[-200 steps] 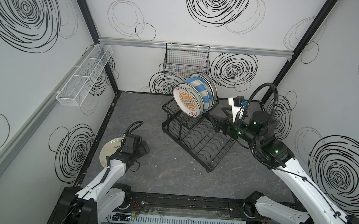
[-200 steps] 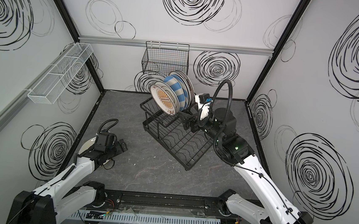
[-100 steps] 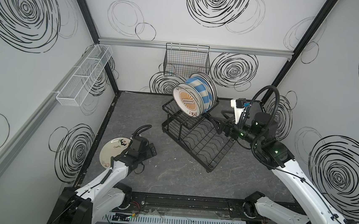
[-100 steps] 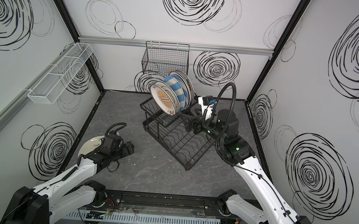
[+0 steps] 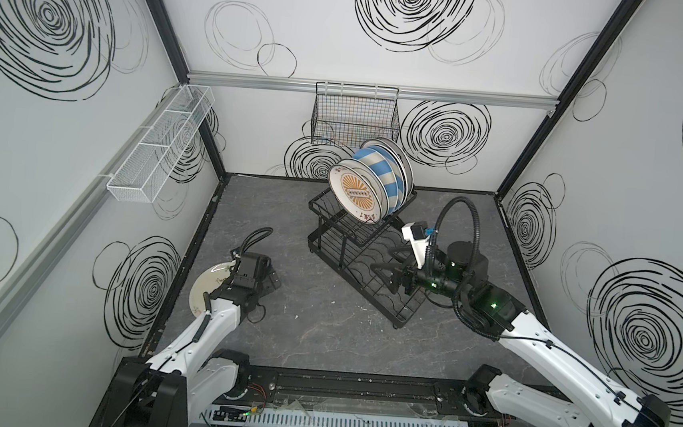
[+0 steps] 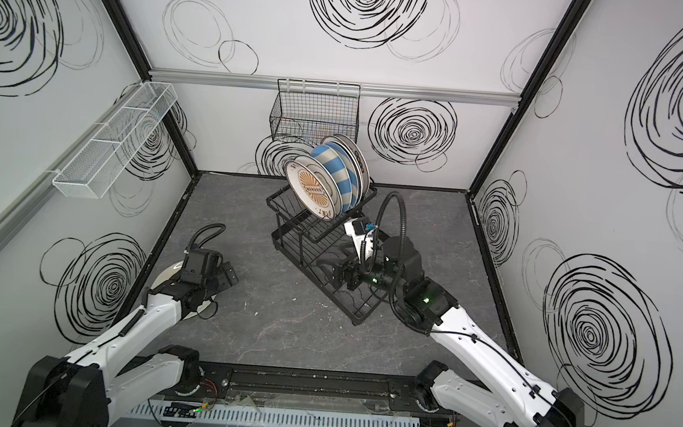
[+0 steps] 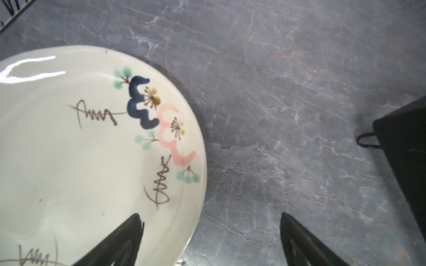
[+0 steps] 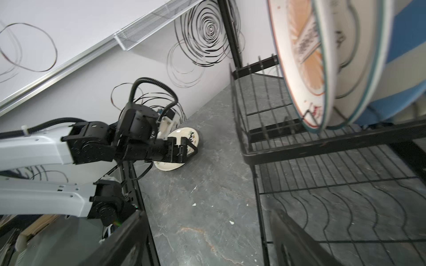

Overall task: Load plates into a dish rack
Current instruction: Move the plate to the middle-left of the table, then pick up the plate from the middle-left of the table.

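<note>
Left gripper (image 7: 210, 215) is spread wide and holds nothing. One black fingertip (image 7: 119, 244) is over the cream round ceramic plate w/ brown script (image 7: 80, 149), the other over the bare grey marbled floor (image 7: 288, 103), w/ the plate rim btwn them; contact can't be told. The plate lies flat near the left wall. Right gripper (image 8: 207, 211) is also spread wide and empty, over the wavy lower tray of the black wire two-tier dish rack (image 8: 322, 145). Vs 1 sec ago, the left gripper is in about the same place and the right gripper has backed off from beside the upper basket; racked plates unchanged. On the left wall is the white mesh long tray (image 5: 161, 146), on the back wall the black fine-mesh basket (image 5: 355, 119). In the rack's upper basket the orange sunburst plate (image 5: 356, 192) stands frontmost, w/ the blue-white striped plate (image 5: 384, 176) behind it and more plates behind that.
</note>
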`<state>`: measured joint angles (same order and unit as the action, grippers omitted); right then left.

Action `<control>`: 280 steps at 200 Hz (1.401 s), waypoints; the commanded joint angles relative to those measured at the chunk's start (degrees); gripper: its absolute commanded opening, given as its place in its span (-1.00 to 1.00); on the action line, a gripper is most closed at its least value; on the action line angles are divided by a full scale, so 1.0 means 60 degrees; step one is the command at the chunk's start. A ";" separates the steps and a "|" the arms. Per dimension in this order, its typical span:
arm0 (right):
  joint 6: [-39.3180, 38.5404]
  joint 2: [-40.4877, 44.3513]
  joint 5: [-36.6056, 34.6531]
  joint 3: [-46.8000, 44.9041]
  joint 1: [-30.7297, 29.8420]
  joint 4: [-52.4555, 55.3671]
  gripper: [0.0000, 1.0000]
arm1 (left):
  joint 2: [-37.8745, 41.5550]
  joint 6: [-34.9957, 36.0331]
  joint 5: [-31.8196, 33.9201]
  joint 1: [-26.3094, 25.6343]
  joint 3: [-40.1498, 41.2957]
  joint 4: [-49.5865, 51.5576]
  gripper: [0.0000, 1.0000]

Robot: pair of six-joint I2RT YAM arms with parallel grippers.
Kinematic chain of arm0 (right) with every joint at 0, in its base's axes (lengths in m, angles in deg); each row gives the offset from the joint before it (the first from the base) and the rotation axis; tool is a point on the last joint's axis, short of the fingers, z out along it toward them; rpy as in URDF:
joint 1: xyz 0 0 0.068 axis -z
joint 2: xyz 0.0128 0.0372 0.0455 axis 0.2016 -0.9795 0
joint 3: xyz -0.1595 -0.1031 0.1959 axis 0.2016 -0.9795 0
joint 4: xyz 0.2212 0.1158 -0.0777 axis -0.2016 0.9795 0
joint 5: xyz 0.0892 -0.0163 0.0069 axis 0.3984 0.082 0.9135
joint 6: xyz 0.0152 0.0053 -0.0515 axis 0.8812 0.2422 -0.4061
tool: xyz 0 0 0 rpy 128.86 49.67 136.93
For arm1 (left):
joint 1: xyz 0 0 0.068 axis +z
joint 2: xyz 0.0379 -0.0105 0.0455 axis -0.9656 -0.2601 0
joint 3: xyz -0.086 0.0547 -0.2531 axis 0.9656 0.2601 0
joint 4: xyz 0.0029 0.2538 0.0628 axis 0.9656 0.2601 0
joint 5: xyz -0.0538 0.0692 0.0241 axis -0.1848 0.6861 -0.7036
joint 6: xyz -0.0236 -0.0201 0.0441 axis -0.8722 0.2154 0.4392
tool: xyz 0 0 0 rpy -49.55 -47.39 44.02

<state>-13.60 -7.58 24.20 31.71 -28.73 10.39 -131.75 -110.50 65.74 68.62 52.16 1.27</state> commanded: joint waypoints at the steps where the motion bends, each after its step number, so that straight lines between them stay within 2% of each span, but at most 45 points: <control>1: 0.0498 0.0010 -0.0171 -0.0522 -0.0514 -0.1190 0.74 | 0.0026 0.0096 -0.0329 0.0084 0.0176 -0.0241 0.92; 56: 0.1129 -0.0078 -0.0431 -0.1142 -0.1139 -0.1710 0.74 | 0.0205 -0.0198 -0.1068 -0.0047 0.0779 -0.0760 0.92; 91: 0.1215 -0.0018 -0.0707 -0.1152 -0.1252 -0.1145 0.74 | 0.0447 -0.0488 -0.1369 -0.0493 0.1126 -0.1054 0.92; 140: 0.1425 0.0004 -0.0867 -0.1293 -0.1461 -0.0936 0.73 | 0.0720 -0.1440 -0.1948 -0.1721 0.1331 -0.2005 0.92; 170: 0.1128 -0.0040 -0.1093 -0.0978 -0.1484 -0.0128 0.72 | 0.0554 -0.2033 -0.2099 -0.2511 0.1269 -0.2588 0.92; 193: 0.0952 -0.0108 -0.1251 -0.0676 -0.1491 0.0431 0.71 | 0.0447 -0.2185 -0.1771 -0.3348 0.0788 -0.2871 0.92; 212: 0.1390 -0.0452 -0.1591 -0.0594 -0.2130 0.0172 0.65 | 0.0221 -0.1865 -0.1436 -0.3797 -0.0142 -0.2011 0.92; 227: 0.2189 -0.1007 -0.2343 -0.0716 -0.3292 -0.0798 0.62 | 0.0154 -0.1247 -0.1286 -0.3527 -0.0931 -0.0957 0.92; 240: 0.2938 -0.1731 -0.2992 -0.0812 -0.4285 -0.2016 0.61 | 0.0331 -0.0597 -0.1345 -0.2878 -0.1383 -0.0514 0.92; 256: 0.3923 -0.2880 -0.3580 -0.0925 -0.5102 -0.3566 0.61 | 0.0577 0.0151 -0.2507 -0.1296 -0.1727 -0.0397 0.92; 269: 0.5115 -0.3958 -0.3636 -0.0762 -0.5265 -0.4178 0.58 | 0.0641 0.0780 -0.3745 0.0092 -0.2083 -0.0291 0.92; 280: 0.5506 -0.4863 -0.3577 -0.0513 -0.5329 -0.4509 0.56 | 0.0431 0.1436 -0.4437 0.0853 -0.2558 0.0061 0.92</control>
<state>7.54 -27.93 7.28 26.31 -59.74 -6.09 -128.77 -111.24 49.04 64.62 41.41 -3.30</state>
